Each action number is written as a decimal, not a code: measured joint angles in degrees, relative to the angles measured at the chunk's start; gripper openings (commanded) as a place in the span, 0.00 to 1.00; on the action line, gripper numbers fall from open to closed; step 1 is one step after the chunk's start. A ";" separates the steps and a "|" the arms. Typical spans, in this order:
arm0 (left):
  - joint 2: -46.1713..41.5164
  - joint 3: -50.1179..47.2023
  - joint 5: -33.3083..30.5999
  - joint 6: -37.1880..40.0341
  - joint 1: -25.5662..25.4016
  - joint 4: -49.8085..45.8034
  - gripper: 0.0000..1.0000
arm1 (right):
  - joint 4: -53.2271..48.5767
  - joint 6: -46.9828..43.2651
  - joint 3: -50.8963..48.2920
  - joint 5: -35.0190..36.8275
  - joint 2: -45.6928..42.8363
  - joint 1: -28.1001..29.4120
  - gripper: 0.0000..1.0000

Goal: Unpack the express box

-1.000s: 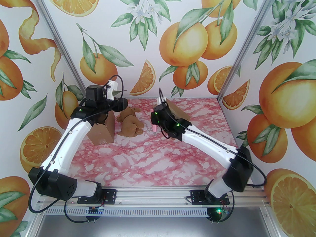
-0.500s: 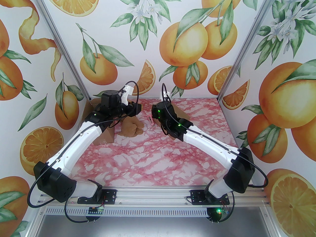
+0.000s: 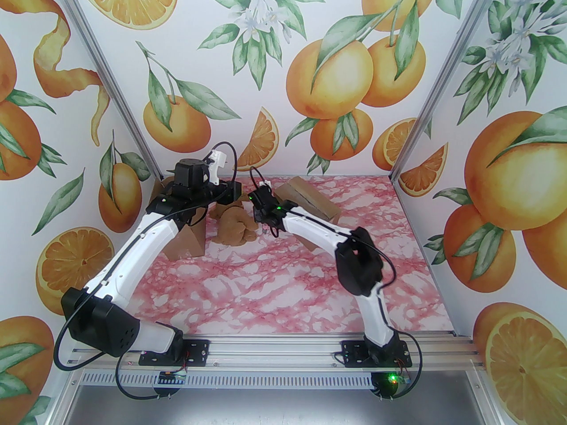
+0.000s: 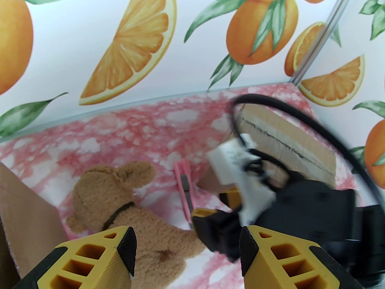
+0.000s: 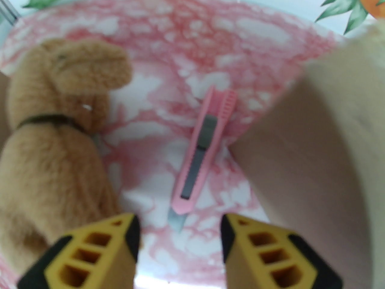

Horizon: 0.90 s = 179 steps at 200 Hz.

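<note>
While the right end effector hangs open and empty over the cutter, which lies on the counter between plush dog and cardboard box, the open left end effector hovers above the dog; the cutter is probably best gripped mid-handle, clear of the blade.

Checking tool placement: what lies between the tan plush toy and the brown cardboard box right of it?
A pink plastic utility knife, blade out, on the table between plush toy and box; right wrist view shows it.
</note>
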 measured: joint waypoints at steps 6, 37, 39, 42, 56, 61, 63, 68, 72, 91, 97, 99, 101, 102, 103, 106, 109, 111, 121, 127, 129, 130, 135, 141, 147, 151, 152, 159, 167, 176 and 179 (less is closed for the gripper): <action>0.00 0.00 -0.04 0.02 0.00 -0.31 0.61 | -1.60 0.68 3.02 0.04 2.08 -0.15 0.55; 0.00 0.00 -0.87 0.70 0.00 -1.42 0.61 | -7.67 5.99 11.21 -0.22 8.44 -2.01 0.56; 0.00 0.02 -0.92 0.66 0.00 -1.40 0.61 | -7.93 6.45 11.41 -0.22 8.63 -2.16 0.56; 0.00 0.02 -0.98 0.79 0.00 -1.44 0.61 | -8.31 6.95 11.58 -0.35 8.96 -2.45 0.57; 0.04 0.26 -1.42 1.09 0.00 -1.66 0.62 | -10.03 10.14 12.11 -0.26 10.12 -3.43 0.59; 0.07 0.42 -1.51 1.18 0.00 -1.77 0.62 | -10.62 10.86 12.44 -0.24 10.45 -3.69 0.60; 0.11 0.48 -1.51 1.20 0.00 -1.86 0.62 | -10.80 11.37 12.55 -0.22 10.64 -3.85 0.60; 0.17 0.68 -1.53 1.29 0.00 -1.95 0.62 | -11.26 12.11 12.87 -0.22 11.08 -4.15 0.60; 0.28 0.85 -1.55 1.31 0.00 -1.97 0.62 | -11.39 12.90 13.07 -0.24 11.37 -4.35 0.61; 1.09 1.90 -1.53 1.64 0.02 -2.21 0.62 | -11.58 14.99 14.12 -0.42 12.98 -5.14 0.63; 1.46 2.23 -1.53 1.77 0.02 -2.29 0.62 | -11.67 15.54 14.56 -0.44 13.53 -5.35 0.63; 1.62 2.34 -1.53 1.84 0.02 -2.29 0.62 | -11.67 15.72 14.75 -0.55 13.79 -5.40 0.64; 1.75 2.47 -1.53 1.99 0.02 -2.38 0.62 | -11.67 15.78 14.88 -0.59 13.92 -5.40 0.64; 1.79 2.51 -1.55 2.01 0.02 -2.38 0.62 | -11.65 15.87 15.02 -0.63 14.10 -5.42 0.64; 1.84 2.54 -1.51 2.03 0.02 -2.40 0.62 | -11.67 15.91 15.13 -0.63 14.16 -5.42 0.64; 2.10 2.71 -1.53 2.14 0.02 -2.43 0.62 | -11.67 15.96 15.43 -0.68 14.45 -5.49 0.64; 2.27 2.84 -1.51 2.23 0.02 -2.47 0.62 | -11.63 16.11 15.72 -0.79 14.78 -5.55 0.64; 2.40 2.91 -1.53 2.29 0.00 -2.49 0.62 | -11.63 16.13 15.93 -0.83 14.99 -5.62 0.64; 2.97 3.23 -1.51 2.58 0.02 -2.67 0.62 | -11.58 16.35 16.90 -1.07 15.96 -5.73 0.65; 3.26 3.34 -1.53 2.62 0.02 -2.78 0.62 | -11.54 16.37 17.35 -1.22 16.41 -5.73 0.65; 3.30 3.37 -1.51 2.62 0.02 -2.82 0.62 | -11.52 16.35 17.51 -1.25 16.57 -5.73 0.65; 3.37 3.41 -1.53 2.62 0.02 -2.84 0.62 | -11.52 16.35 17.55 -1.25 16.65 -5.73 0.65; 3.58 3.54 -1.53 2.67 0.02 -3.06 0.62 | -11.45 16.35 17.88 -1.27 17.00 -5.73 0.65; 3.80 3.69 -1.53 2.75 0.02 -3.32 0.62 | -11.41 16.35 18.32 -1.44 17.44 -5.73 0.65; 3.98 3.82 -1.53 2.80 0.02 -3.45 0.62 | -11.26 16.35 18.67 -1.64 17.84 -5.73 0.65; 4.07 3.91 -1.53 2.82 0.02 -3.61 0.62 | -11.21 16.35 18.84 -1.70 17.97 -5.73 0.65; 4.09 3.93 -1.53 2.84 0.02 -3.65 0.62 | -11.19 16.35 18.88 -1.75 18.05 -5.73 0.65; 4.26 4.11 -1.51 2.97 0.09 -3.91 0.62 | -11.17 16.35 19.12 -1.90 18.29 -5.70 0.65; 4.50 4.35 -1.53 3.08 0.11 -4.09 0.62 | -11.19 16.35 19.47 -2.12 18.60 -5.70 0.65; 4.70 4.59 -1.53 3.23 0.13 -4.20 0.62 | -11.17 16.37 20.00 -2.34 18.95 -5.70 0.65; 4.79 4.66 -1.55 3.28 0.13 -4.26 0.62 | -11.19 16.37 20.20 -2.34 19.15 -5.70 0.65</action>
